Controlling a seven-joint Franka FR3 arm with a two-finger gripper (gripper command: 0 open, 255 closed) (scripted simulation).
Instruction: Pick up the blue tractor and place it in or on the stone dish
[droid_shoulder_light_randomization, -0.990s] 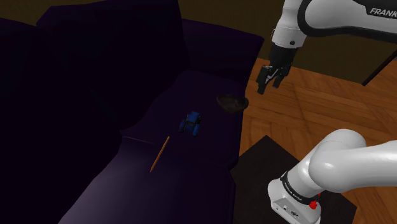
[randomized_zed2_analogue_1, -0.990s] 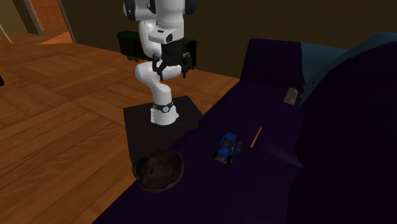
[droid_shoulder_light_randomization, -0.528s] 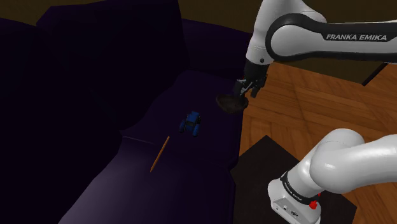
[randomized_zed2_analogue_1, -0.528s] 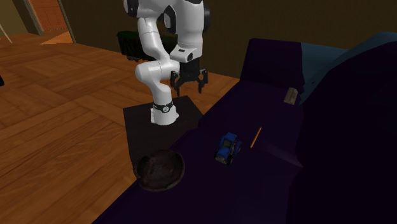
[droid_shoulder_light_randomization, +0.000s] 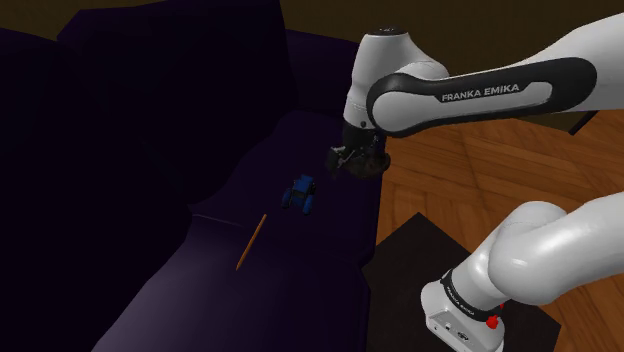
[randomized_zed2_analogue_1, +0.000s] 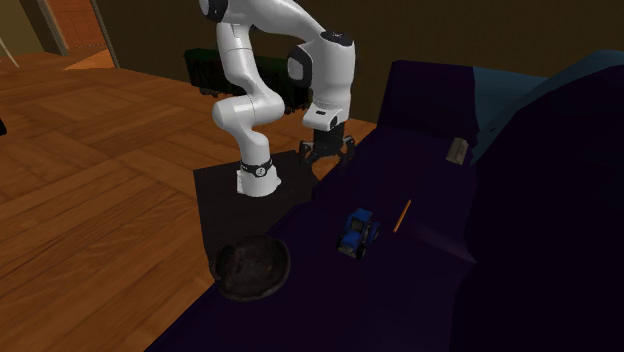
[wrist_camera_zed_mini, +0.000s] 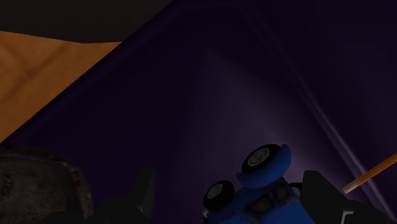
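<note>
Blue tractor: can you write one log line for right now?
gripper: open, holding nothing, over sofa seat | blue tractor: on seat, untouched | stone dish: at seat edge, without tractor

Wrist view: the bottom edge is cutting off the blue tractor (wrist_camera_zed_mini: 257, 191) just below two of its wheels, and most of the body is running out of the picture. The stone dish (wrist_camera_zed_mini: 32, 184), at the sofa seat's (wrist_camera_zed_mini: 210, 95) floor-side edge, is being cropped at the corner, so part of its rim is missing. The orange stick (wrist_camera_zed_mini: 372, 170) is running off the side edge.

Shoulder view: the gripper (droid_shoulder_light_randomization: 348, 160) is covering most of the dish.

Second exterior view: a small grey item (randomized_zed2_analogue_1: 458, 150) toward the seat's far end is reading too small to identify.
</note>
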